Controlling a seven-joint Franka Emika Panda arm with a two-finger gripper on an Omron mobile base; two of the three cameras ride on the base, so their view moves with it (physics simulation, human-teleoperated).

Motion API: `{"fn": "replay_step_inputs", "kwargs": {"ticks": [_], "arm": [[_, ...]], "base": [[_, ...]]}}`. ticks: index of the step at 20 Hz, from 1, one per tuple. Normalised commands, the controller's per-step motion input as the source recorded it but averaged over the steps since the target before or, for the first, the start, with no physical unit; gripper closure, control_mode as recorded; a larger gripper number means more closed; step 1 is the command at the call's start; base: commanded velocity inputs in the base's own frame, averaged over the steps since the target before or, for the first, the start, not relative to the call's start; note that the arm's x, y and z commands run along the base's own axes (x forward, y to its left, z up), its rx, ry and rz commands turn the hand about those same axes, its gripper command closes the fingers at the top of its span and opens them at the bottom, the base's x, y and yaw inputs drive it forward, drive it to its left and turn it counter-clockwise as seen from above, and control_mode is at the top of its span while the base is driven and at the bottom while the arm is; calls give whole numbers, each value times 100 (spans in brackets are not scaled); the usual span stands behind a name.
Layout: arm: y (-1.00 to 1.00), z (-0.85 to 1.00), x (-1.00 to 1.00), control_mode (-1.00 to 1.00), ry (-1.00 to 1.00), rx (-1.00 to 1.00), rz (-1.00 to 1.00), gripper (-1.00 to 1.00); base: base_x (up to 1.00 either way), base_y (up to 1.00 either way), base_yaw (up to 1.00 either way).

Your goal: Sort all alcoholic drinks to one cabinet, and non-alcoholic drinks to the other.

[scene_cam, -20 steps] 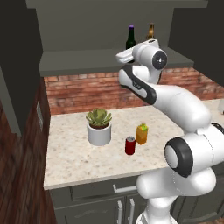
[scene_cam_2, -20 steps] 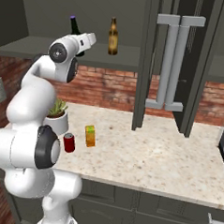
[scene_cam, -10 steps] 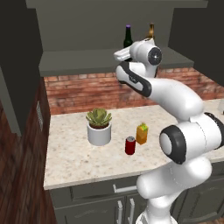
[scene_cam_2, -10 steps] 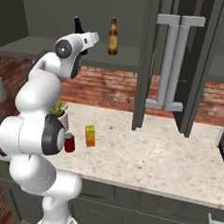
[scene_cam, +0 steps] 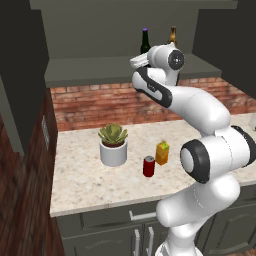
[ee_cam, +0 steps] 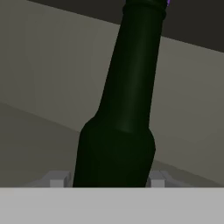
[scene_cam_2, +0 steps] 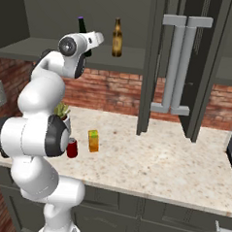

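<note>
My gripper [scene_cam: 140, 60] [scene_cam_2: 95, 38] [ee_cam: 108, 178] is raised to the open upper cabinet shelf [scene_cam: 85, 69] and shut on the lower body of the dark green bottle [scene_cam: 145, 41] [scene_cam_2: 82, 25] [ee_cam: 127, 100], which has a purple cap. In the hand view a finger pad [ee_cam: 59, 179] sits against each side of the glass. Whether the bottle's base rests on the shelf is hidden by the hand. The amber beer bottle [scene_cam: 173, 36] [scene_cam_2: 117, 38] stands on the same shelf just to its right. Down on the counter, the red soda can [scene_cam: 149, 166] [scene_cam_2: 72, 148] and orange juice carton [scene_cam: 162, 153] [scene_cam_2: 93, 141] stand side by side.
A potted succulent [scene_cam: 113, 145] stands on the speckled counter [scene_cam: 85, 185] left of the can. A tall dark cabinet door [scene_cam_2: 179, 68] with pale handles hangs open to the right. Brick backsplash [scene_cam: 90, 102] runs behind the counter.
The arm's elbow has swung and the hand has shifted slightly at the shelf, the green bottle moving a little with it. The can, carton and beer bottle have stayed put.
</note>
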Motion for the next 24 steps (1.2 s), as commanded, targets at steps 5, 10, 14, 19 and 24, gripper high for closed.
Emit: {"fn": "replay_step_inputs", "kwargs": {"ticks": [5,10,14,19,24], "arm": [[0,-9,0,-100,0,0,0,-100],[0,0,24,-100,1,0,-3,-100],[-8,0,20,-100,0,0,-5,-100],[-5,1,-4,-100,0,0,-4,-100],[0,2,-41,-100,0,0,-4,-100]], "base": [[0,0,0],[0,0,0],[0,0,0],[0,0,0],[0,0,0]]}}
